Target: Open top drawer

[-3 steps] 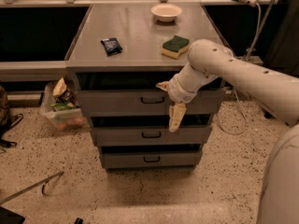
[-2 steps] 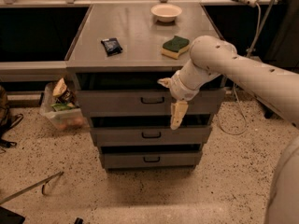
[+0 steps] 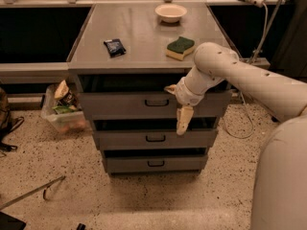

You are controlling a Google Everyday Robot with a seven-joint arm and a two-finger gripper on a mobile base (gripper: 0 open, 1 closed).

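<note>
The top drawer [image 3: 120, 105] is the widest grey front under the table top, with a small black bar handle [image 3: 157, 102] at its centre. A dark gap shows between its front and the table top. My gripper [image 3: 183, 122] hangs pointing down in front of the drawer's right half. It sits just right of the handle, with its tip reaching the gap above the middle drawer [image 3: 153, 139]. The pale arm [image 3: 240, 75] comes in from the right and covers part of the drawer front.
The bottom drawer [image 3: 155, 163] sits lowest. On the grey table top [image 3: 139, 32] lie a dark packet [image 3: 114, 47], a green and yellow sponge [image 3: 180, 48] and a white bowl [image 3: 171, 12]. A clear bin [image 3: 62, 110] stands left of the cabinet. A cable [image 3: 242, 119] hangs at right.
The gripper has drifted slightly to the right and a little lower in front of the top drawer. The drawers look unchanged.
</note>
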